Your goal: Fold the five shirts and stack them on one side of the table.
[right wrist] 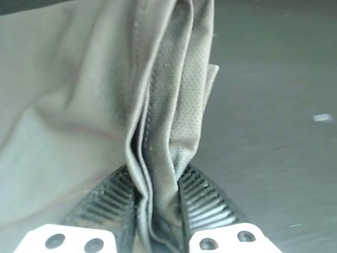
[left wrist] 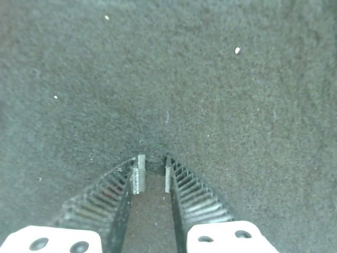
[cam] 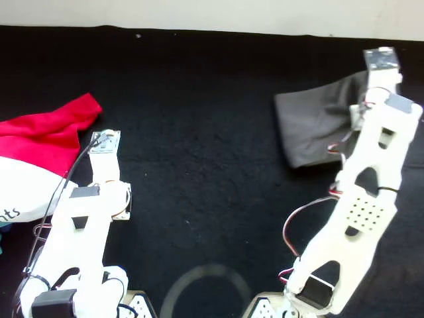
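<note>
A folded grey shirt (cam: 317, 126) lies at the right of the black table. My right gripper (cam: 377, 69) is at its far right edge and, in the right wrist view, the right gripper (right wrist: 158, 205) is shut on a bunch of the grey shirt's (right wrist: 79, 116) layered folds. A red shirt (cam: 53, 132) lies crumpled at the left edge over a white shirt (cam: 23, 189). My left gripper (cam: 105, 140) is just right of the red shirt. The left gripper (left wrist: 152, 171) is open by a narrow gap over bare cloth, holding nothing.
The table is covered in black cloth (cam: 199, 119). A bit of blue fabric (cam: 2, 228) peeks out under the white shirt at the left edge. Both arm bases stand at the front edge.
</note>
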You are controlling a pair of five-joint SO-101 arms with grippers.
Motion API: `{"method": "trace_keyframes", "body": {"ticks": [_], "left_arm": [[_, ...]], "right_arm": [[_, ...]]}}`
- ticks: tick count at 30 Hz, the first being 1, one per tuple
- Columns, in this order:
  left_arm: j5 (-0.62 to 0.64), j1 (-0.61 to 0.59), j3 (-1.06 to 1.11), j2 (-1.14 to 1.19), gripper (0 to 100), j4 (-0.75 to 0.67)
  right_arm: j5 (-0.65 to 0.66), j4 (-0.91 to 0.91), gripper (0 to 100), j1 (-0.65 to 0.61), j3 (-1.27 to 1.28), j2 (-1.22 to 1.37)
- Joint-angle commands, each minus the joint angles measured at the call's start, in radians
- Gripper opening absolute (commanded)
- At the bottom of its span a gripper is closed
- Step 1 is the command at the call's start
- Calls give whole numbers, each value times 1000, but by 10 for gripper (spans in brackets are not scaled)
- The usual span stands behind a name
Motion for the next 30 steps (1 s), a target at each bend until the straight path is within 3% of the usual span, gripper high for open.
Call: {"method": "trace_keyframes", "body": {"ticks": [1, 13, 15, 20, 26, 30], "left_arm": [[-5, -4, 4, -7, 90, -20], [-5, -2, 4, -5, 90, -20], [-5, -2, 4, -5, 90, -20], [-5, -2, 4, -5, 90, -20], [-5, -2, 5, -5, 90, -20], [-5, -2, 12, -7, 90, -21]], "right_arm": [[38, -119, 5, 54, -53, 22], [66, -194, 9, 64, -56, 120], [66, -188, 47, 68, -71, 119], [64, -67, 219, 82, -191, 120], [61, 85, 235, 79, -361, 127], [-77, 162, 256, 88, -473, 120]]}}
